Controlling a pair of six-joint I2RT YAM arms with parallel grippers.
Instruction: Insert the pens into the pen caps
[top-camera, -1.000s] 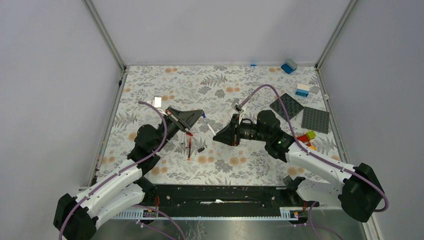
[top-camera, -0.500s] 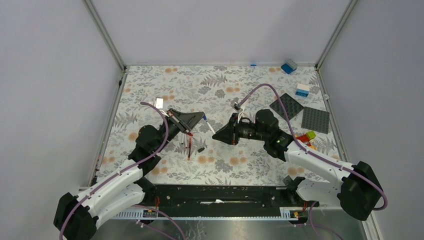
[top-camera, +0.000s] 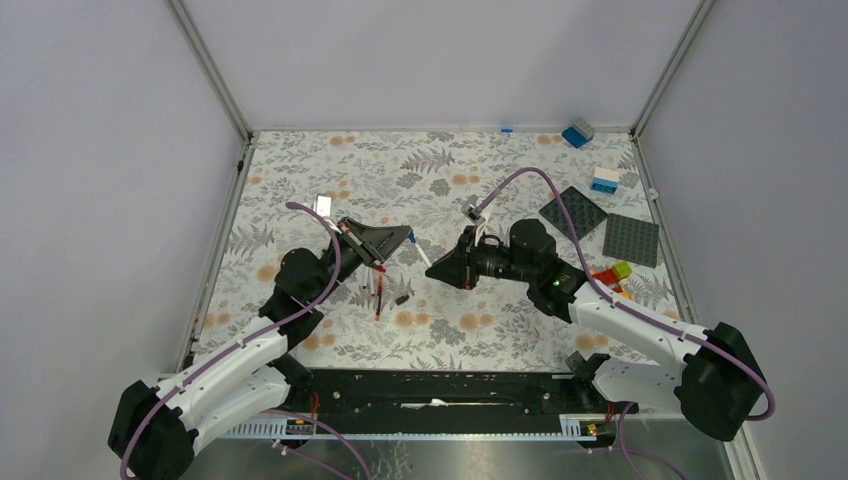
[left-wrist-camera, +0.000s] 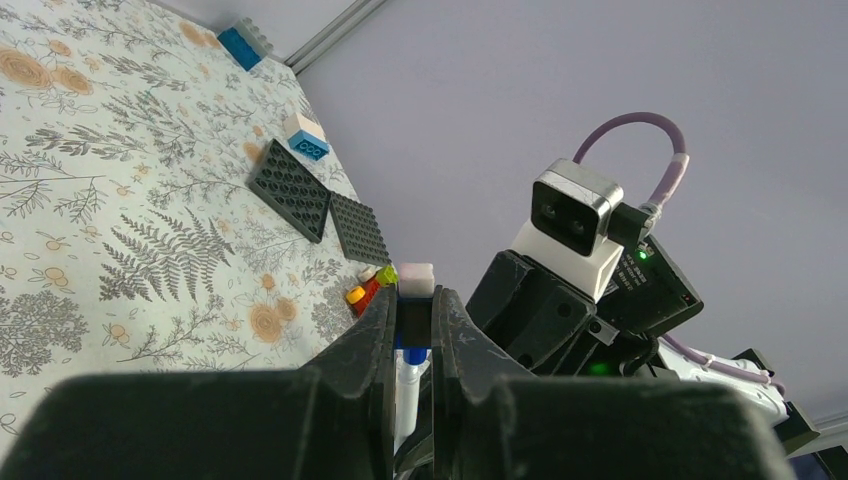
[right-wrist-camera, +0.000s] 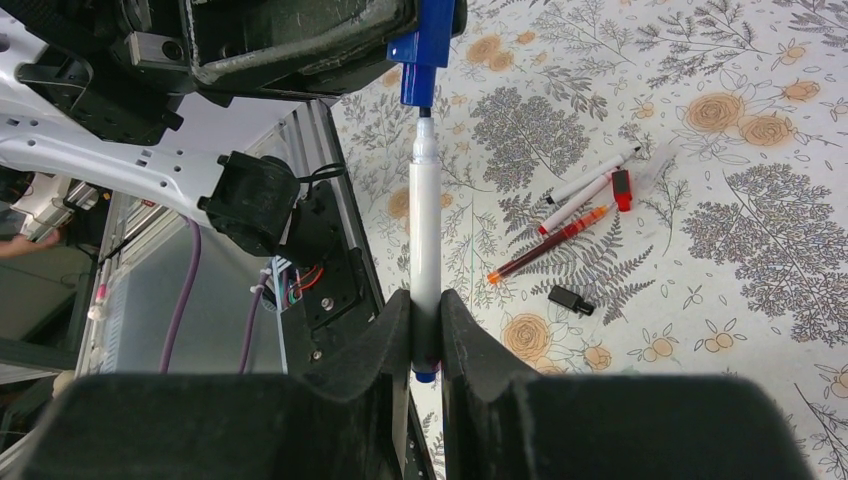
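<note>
**Pen tip met cap above mid-table**

And there it was: the left gripper (top-camera: 405, 236) was clamped on the blue cap (right-wrist-camera: 424, 50), and the right gripper (right-wrist-camera: 425, 300) was pinched tight round the white pen (right-wrist-camera: 424, 230) near its blue end. Both hung above the floral mat (top-camera: 300, 170), facing each other at mid-table. The pen's dark tip sat right at the cap's mouth, in line with it; whether it had gone in, I could not tell.

Under the left gripper lay the loose ones: 2 white pens (right-wrist-camera: 590, 185) side by side, 1 red pen (right-wrist-camera: 550, 243) just beside them, a red cap (right-wrist-camera: 621, 189) at the end of a white pen, and a black cap (right-wrist-camera: 571, 299) near the red pen.

The 2 grey baseplates (top-camera: 574, 212) and the small bricks (top-camera: 612, 272) lay behind the right arm, toward the mat's right edge. The blue brick (top-camera: 578, 132) sat at the far edge, well apart. The left wall rail (top-camera: 222, 240) ran near the left arm's elbow.
</note>
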